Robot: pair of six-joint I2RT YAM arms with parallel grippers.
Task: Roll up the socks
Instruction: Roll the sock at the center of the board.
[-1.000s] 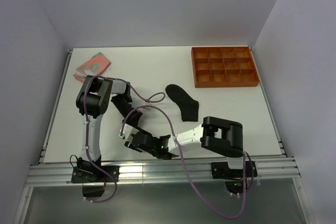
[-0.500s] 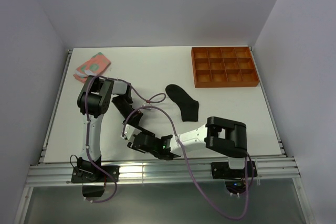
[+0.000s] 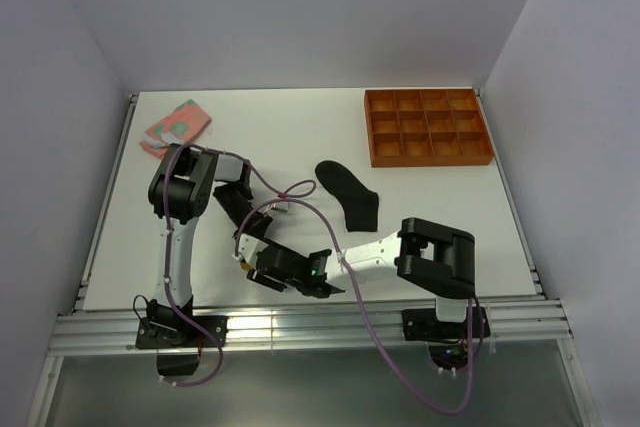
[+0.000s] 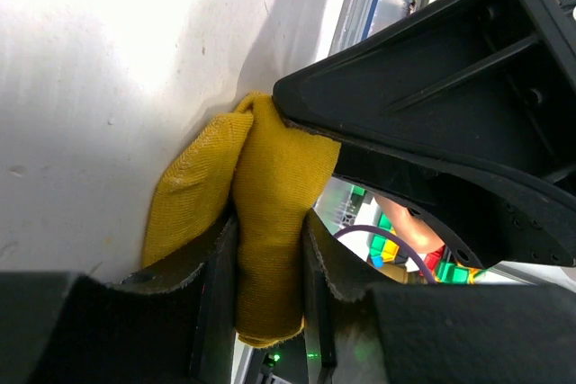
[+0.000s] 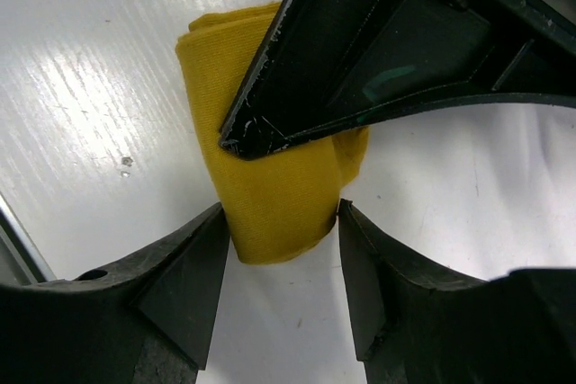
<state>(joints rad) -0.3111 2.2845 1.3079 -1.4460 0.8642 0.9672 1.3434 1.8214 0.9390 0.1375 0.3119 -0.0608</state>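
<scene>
White table (image 3: 300, 127), grey walls on three sides. The mustard-yellow sock (image 4: 193, 195) was seen bunched into a short thick fold on the tabletop near the front edge, left of centre, right where both grippers met. It was pinched by the left gripper (image 4: 268, 222): both pads were pressed into the fabric, with the fold squeezed narrow between them. In the right wrist view the same sock (image 5: 270, 168) was flanked by the right gripper (image 5: 281, 213), with the fabric touching both fingers. Whether it was being squeezed there or only bracketed could not be told. Each gripper's black body was seen crossing over the sock in the other's wrist view, so the two were crowded close together.

Left arm (image 3: 180, 197): raised from its base at the near left, elbow bent high, forearm folded back down toward the front of the table. Right arm (image 3: 435, 257): elbow kept near its base at the near right, forearm stretched low and leftward along the front edge.

Counted: three socks. One was yellow and held, and one black sock (image 3: 350, 197) was laid flat mid-table, well apart from the grippers. One pink sock (image 3: 176, 125) with green patches was at the far left corner. One orange tray (image 3: 428, 161) was at the far right, with twelve square compartments. Two arms and two purple cables were seen.
</scene>
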